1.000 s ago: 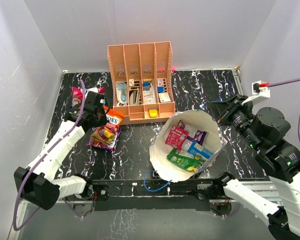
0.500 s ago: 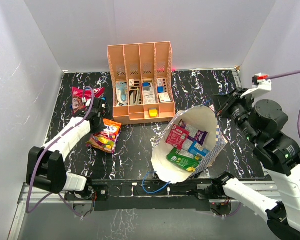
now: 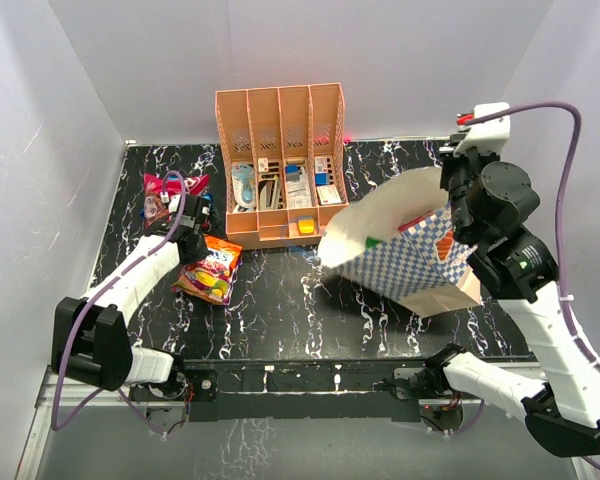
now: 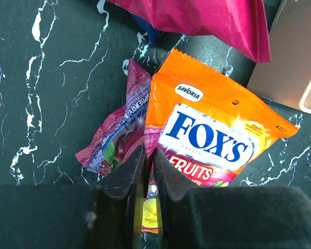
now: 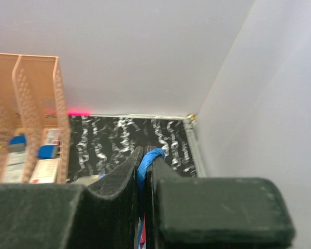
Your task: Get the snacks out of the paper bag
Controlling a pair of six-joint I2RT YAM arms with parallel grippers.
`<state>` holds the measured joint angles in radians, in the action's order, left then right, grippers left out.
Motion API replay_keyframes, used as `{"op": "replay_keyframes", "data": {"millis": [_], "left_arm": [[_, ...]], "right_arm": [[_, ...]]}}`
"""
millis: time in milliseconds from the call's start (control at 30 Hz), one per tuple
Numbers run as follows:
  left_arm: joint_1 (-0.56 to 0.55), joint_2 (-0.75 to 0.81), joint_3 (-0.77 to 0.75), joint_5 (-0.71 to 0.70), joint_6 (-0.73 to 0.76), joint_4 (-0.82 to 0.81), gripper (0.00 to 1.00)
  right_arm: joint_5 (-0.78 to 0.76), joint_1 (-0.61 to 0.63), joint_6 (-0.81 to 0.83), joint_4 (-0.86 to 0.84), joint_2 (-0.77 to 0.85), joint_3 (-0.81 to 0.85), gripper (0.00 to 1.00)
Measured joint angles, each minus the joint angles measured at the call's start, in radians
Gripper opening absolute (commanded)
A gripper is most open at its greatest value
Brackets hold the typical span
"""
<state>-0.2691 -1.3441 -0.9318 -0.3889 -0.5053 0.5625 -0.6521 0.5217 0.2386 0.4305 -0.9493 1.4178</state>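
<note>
My right gripper (image 5: 144, 158) clamps the thin blue cord handle (image 5: 149, 158) of the white checked paper bag (image 3: 400, 250), which hangs tilted by the desk's (image 3: 280, 310) right edge. My left gripper (image 4: 149, 158) is clenched over the orange FOX'S foil packet (image 4: 212, 129). The pink foil packets (image 3: 165, 190) lie toward the far left corner.

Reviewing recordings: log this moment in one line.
left jaws: shut above orange packet | right jaws: shut on blue handle | paper bag: tilted, mouth leftward

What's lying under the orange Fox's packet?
Under the orange Fox's packet, a purple packet sticks out at its left edge; its remainder and anything else beneath are covered.
</note>
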Motion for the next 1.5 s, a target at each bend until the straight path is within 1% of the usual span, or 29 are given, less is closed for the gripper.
{"op": "replay_keyframes", "data": {"millis": [67, 167, 267, 367, 467, 533, 567, 633, 667, 733, 767, 867, 933, 1033, 1100, 1167, 1200, 1267, 1333, 1400, 1500], "left_arm": [[0.0, 0.005, 0.005, 0.0, -0.001, -0.003, 0.13], [0.0, 0.018, 0.022, 0.002, -0.003, -0.006, 0.16], [0.0, 0.029, 0.034, 0.002, -0.003, -0.008, 0.24], [0.0, 0.033, 0.035, 0.001, 0.002, -0.009, 0.31], [0.0, 0.034, 0.035, 0.0, 0.01, -0.009, 0.46], [0.0, 0.035, 0.035, 0.0, 0.016, -0.009, 0.6], [0.0, 0.038, 0.035, 0.002, 0.02, -0.008, 0.65], [0.0, 0.046, 0.029, 0.009, 0.027, -0.001, 0.75], [0.0, 0.049, 0.024, 0.013, 0.027, 0.002, 0.82], [0.001, 0.056, -0.002, 0.032, 0.033, 0.014, 0.93], [0.001, 0.061, -0.018, 0.043, 0.035, 0.018, 0.97], [0.002, 0.084, -0.071, 0.092, 0.037, 0.024, 0.98], [0.002, 0.112, -0.108, 0.135, 0.039, 0.026, 0.98], [0.002, 0.172, -0.15, 0.237, 0.041, 0.015, 0.98], [0.002, 0.217, -0.155, 0.335, 0.039, -0.011, 0.98], [0.002, 0.254, -0.155, 0.473, 0.021, -0.055, 0.98], [0.002, 0.266, -0.155, 0.563, -0.003, -0.092, 0.98], [-0.002, 0.268, -0.151, 0.697, -0.058, -0.17, 0.98], [-0.022, 0.259, -0.129, 0.819, -0.138, -0.285, 0.98], [-0.056, 0.243, -0.12, 0.875, -0.188, -0.353, 0.98], [-0.141, 0.193, -0.133, 0.903, -0.226, -0.409, 0.98]], "right_arm": [[0.01, 0.0, 0.087, -0.039, -0.019, 0.007, 0.08], [0.112, 0.0, 0.215, -0.061, -0.03, 0.011, 0.08], [0.261, -0.001, 0.301, -0.027, -0.027, 0.017, 0.08], [0.405, 0.0, 0.337, 0.042, -0.031, 0.027, 0.08], [0.572, -0.001, 0.338, 0.143, -0.035, 0.024, 0.08], [0.651, -0.001, 0.323, 0.166, -0.023, -0.008, 0.08], [0.678, 0.0, 0.306, 0.169, -0.006, -0.037, 0.08], [0.698, 0.0, 0.252, 0.17, 0.045, -0.105, 0.08], [0.695, 0.0, 0.219, 0.172, 0.076, -0.136, 0.07], [0.65, 0.0, 0.135, 0.172, 0.125, -0.174, 0.08], [0.613, 0.0, 0.084, 0.171, 0.149, -0.186, 0.08], [0.505, 0.0, -0.061, 0.166, 0.21, -0.206, 0.08], [0.462, 0.0, -0.148, 0.165, 0.241, -0.206, 0.08], [0.447, 0.0, -0.251, 0.167, 0.278, -0.206, 0.08], [0.448, 0.0, -0.298, 0.17, 0.293, -0.206, 0.08], [0.449, 0.0, -0.338, 0.178, 0.296, -0.206, 0.08], [0.449, 0.0, -0.355, 0.187, 0.294, -0.206, 0.08], [0.445, 0.0, -0.386, 0.21, 0.291, -0.206, 0.08], [0.442, 0.0, -0.408, 0.225, 0.29, -0.206, 0.08], [0.442, 0.0, -0.429, 0.232, 0.291, -0.206, 0.08], [0.444, 0.0, -0.45, 0.233, 0.291, -0.206, 0.08]]}}
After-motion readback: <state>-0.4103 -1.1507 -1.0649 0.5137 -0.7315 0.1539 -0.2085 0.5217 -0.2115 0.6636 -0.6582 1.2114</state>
